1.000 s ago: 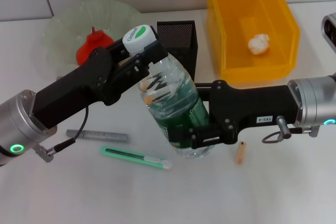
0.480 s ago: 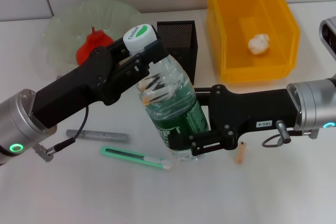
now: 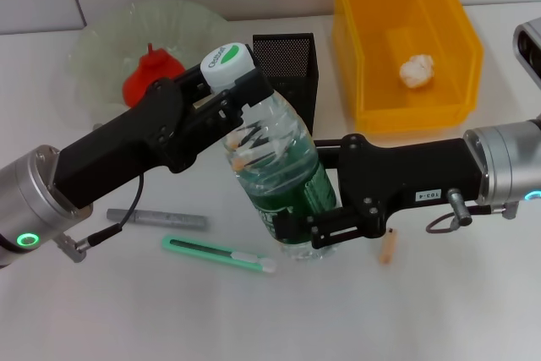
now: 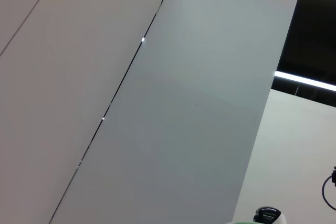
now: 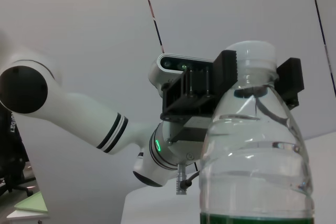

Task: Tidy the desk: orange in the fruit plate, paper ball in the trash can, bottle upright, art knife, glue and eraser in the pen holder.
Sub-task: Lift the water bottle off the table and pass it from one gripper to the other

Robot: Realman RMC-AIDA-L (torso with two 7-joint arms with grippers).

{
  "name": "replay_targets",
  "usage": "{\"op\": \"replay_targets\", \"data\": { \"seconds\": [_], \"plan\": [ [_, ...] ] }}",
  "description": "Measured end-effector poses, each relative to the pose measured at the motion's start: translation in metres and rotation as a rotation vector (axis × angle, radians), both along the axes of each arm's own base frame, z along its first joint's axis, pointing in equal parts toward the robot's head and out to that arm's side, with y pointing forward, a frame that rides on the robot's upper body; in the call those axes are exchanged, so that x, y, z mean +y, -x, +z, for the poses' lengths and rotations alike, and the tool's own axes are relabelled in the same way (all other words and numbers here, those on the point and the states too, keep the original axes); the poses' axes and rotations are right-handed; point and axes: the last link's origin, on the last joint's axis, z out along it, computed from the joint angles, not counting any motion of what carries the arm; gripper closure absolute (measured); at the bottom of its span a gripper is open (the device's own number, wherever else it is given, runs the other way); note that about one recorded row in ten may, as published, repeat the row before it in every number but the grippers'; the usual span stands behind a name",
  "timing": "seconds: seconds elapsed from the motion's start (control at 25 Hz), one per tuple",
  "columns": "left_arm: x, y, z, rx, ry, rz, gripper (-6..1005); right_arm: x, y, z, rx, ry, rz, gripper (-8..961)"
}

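Note:
The clear bottle (image 3: 275, 166) with green label and white cap is held tilted in the air above the desk's middle. My left gripper (image 3: 237, 95) is shut on its neck just under the cap. My right gripper (image 3: 306, 224) is shut on its lower body at the label. In the right wrist view the bottle (image 5: 257, 166) fills the foreground, with the left gripper's black fingers (image 5: 227, 74) on either side of the neck. The orange (image 3: 148, 73) lies in the fruit plate (image 3: 97, 40). The paper ball (image 3: 416, 70) lies in the trash can (image 3: 372, 65). The art knife (image 3: 218, 254) lies on the desk, front left.
The black mesh pen holder (image 3: 287, 61) stands right behind the bottle. A grey stick (image 3: 156, 219) lies beside the art knife. A small tan cylinder (image 3: 387, 247) lies under my right arm. The left wrist view shows mostly wall panels.
The bottle has hardly moved. My right gripper has hardly moved either. The left gripper has stayed on the neck.

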Motion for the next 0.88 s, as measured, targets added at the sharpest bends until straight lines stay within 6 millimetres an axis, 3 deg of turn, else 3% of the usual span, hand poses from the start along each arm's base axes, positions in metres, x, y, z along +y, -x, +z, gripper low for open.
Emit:
{"op": "replay_targets", "data": {
  "seconds": [0.88],
  "plan": [
    [0.001, 0.0, -0.001, 0.037, 0.003, -0.025, 565, -0.003, -0.003, 0.013, -0.071, 0.031, -0.021, 167]
  ]
}}
